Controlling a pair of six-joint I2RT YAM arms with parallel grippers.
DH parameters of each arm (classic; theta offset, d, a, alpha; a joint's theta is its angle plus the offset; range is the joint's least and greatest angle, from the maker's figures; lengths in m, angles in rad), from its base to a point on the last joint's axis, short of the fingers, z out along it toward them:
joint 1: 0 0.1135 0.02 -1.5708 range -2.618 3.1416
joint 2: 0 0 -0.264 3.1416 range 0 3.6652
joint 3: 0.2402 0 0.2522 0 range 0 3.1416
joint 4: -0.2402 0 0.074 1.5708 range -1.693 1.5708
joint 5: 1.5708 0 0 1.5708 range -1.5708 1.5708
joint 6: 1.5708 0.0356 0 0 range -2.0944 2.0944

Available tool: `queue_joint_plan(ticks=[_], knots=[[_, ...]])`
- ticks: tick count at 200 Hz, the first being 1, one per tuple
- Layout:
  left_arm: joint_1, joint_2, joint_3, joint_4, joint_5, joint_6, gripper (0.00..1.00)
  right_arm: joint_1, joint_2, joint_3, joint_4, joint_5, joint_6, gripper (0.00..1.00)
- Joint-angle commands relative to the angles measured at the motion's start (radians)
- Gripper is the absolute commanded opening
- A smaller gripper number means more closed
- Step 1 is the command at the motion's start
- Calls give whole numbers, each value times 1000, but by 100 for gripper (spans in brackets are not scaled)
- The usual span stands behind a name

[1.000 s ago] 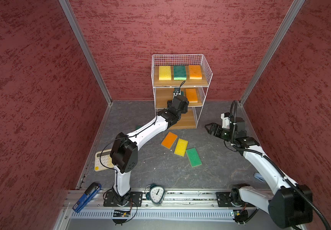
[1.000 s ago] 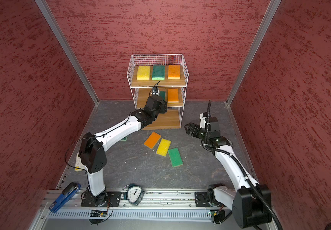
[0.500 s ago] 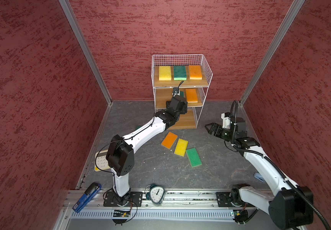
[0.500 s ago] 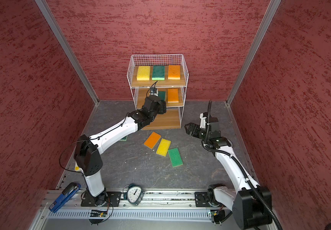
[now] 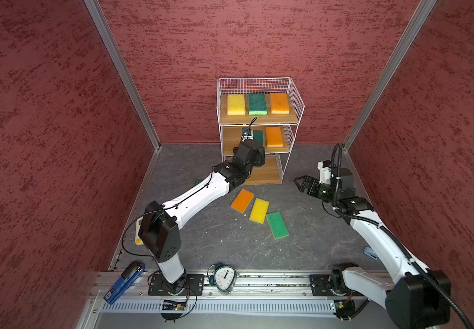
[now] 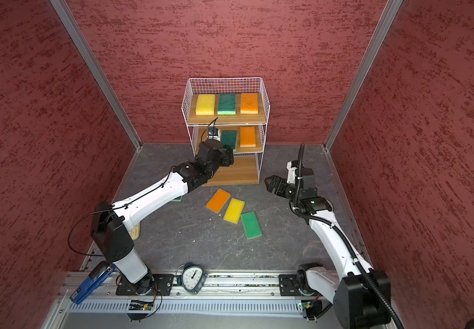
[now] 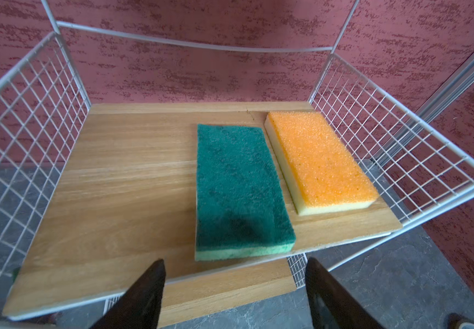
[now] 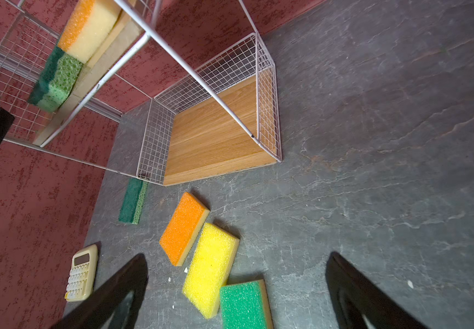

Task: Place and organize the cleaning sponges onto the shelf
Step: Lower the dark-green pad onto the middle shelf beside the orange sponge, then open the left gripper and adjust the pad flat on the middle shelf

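The shelf [image 5: 258, 120] stands at the back wall. Its top tier holds a yellow sponge [image 5: 236, 104], a dark green one [image 5: 257, 104] and an orange one [image 5: 279, 103]. On the middle tier [image 7: 130, 185] lie a dark green sponge [image 7: 238, 188] and an orange sponge [image 7: 321, 159]. My left gripper [image 7: 234, 273] is open and empty just in front of that tier's edge. On the floor lie an orange sponge [image 5: 242, 200], a yellow sponge [image 5: 259, 210] and a green sponge [image 5: 277, 225]. Another dark green sponge [image 8: 133, 200] lies under my left arm. My right gripper [image 5: 299, 183] hovers open and empty, right of the shelf.
A cream calculator [image 8: 82, 273] lies by the left wall, partly under my left arm. A clock [image 5: 224, 279] and a blue stapler [image 5: 124, 282] sit at the front rail. The shelf's bottom board [image 8: 215, 136] is bare. Red walls close in on three sides.
My left arm has drawn back a little from the middle tier, uncovering the dark green sponge there, and its elbow has swung toward the front left. The right arm has not moved.
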Motion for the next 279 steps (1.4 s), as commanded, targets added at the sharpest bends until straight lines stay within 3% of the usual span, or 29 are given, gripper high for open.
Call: queue_joint_plan(ticks=[1,91,123,220,279], knots=[[2,-50,-30,-3,47,-37,76,-6,-20,-6,3,-11,-3,98],[61,-113,-184,158,280,-136,52,-5,-31,2,17,-66,10,95],[69,-96,-167,159,293,-141,38,-3,-48,-1,29,-128,4,89],[68,-12,-98,151,278,-158,24,0,-81,-1,18,-161,-6,56],[68,8,-95,165,284,-159,20,0,-71,6,27,-157,-5,55]])
